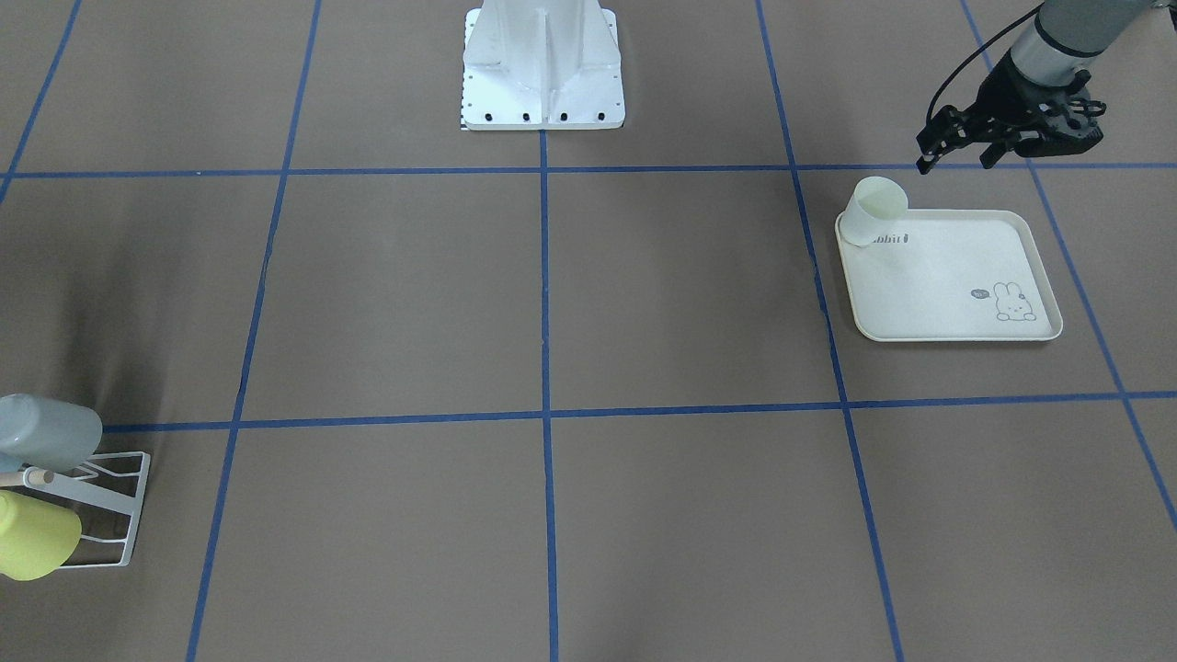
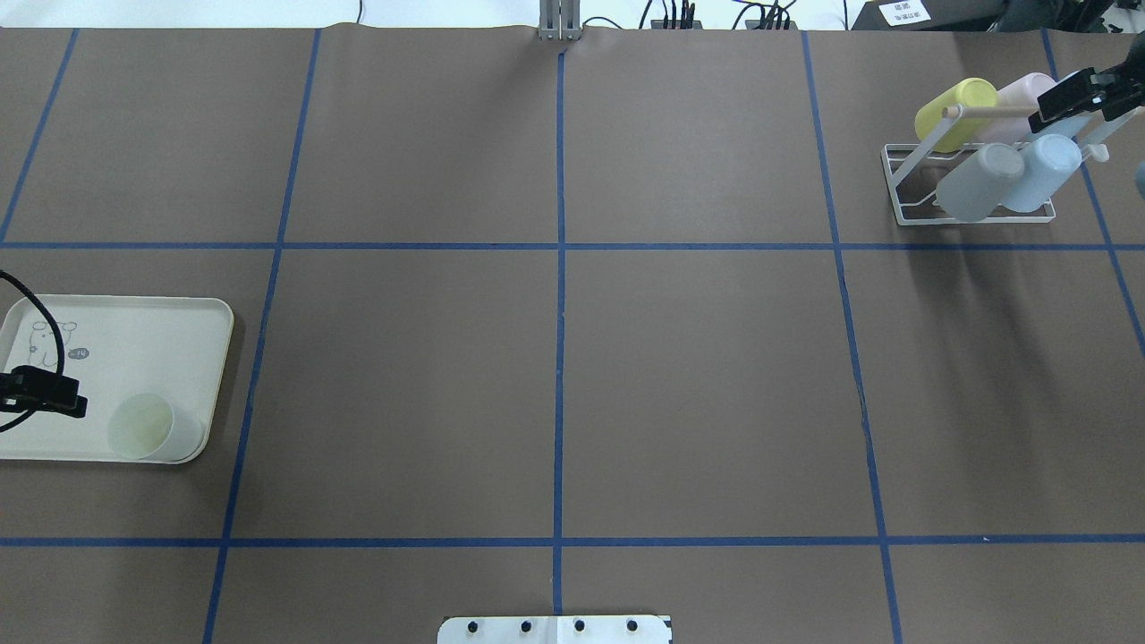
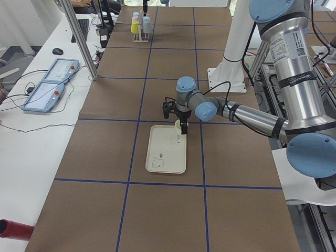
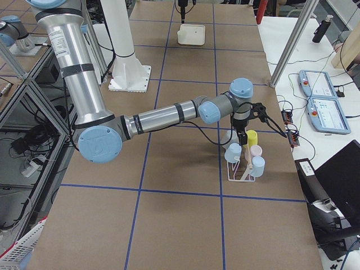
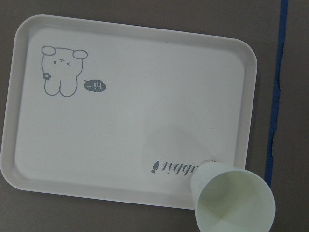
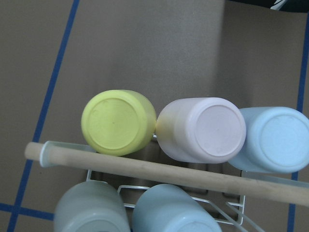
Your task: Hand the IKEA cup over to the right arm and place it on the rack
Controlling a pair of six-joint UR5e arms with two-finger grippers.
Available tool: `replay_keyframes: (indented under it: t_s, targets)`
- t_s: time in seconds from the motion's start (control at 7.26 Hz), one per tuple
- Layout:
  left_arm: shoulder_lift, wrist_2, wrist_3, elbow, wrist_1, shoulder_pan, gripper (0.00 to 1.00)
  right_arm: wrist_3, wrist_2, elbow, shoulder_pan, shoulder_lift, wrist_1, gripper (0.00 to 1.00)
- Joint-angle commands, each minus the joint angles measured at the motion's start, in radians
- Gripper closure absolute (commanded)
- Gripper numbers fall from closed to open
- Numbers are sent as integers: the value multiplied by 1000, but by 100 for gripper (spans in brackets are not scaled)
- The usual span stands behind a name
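The left gripper (image 1: 956, 156) hangs wide and empty near the cup (image 1: 874, 211); the right gripper (image 2: 1073, 94), above the rack (image 2: 988, 111), is wide open too.

Overhead: from behind the robot base (image 2: 555, 630), facing forward and steeply down, close enough to cut off the table's left and right ends, with tray (image 2: 134, 344) at left and rack (image 2: 988, 111) at far right. Front: from across the table, facing back toward the base, so mirrored left to right; same tray, only a corner of the rack. Sides: high, from each table end, looking along its length, both sharing tray and rack. Left wrist: close, straight down on tray and cup (image 5: 234, 200). Right wrist: very close, down onto the rack.
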Motion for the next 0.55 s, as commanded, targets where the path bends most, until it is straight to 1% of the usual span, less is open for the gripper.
replay_keyframes:
  t_s: [0.0,0.14,0.28,0.41]
  targets:
    - [-53,-2,-2,55,-1,52,0,0,46,181,27,-59,-137,1]
    - [-71,-1,-2,79,-1,74,0,0,49,249,25,-62,-218,1]
    - [-96,-1,-2,107,-4,83,0,0,51,281,25,-62,-263,1]
    - [-108,2,0,130,-6,103,0,0,83,300,24,-76,-267,1]
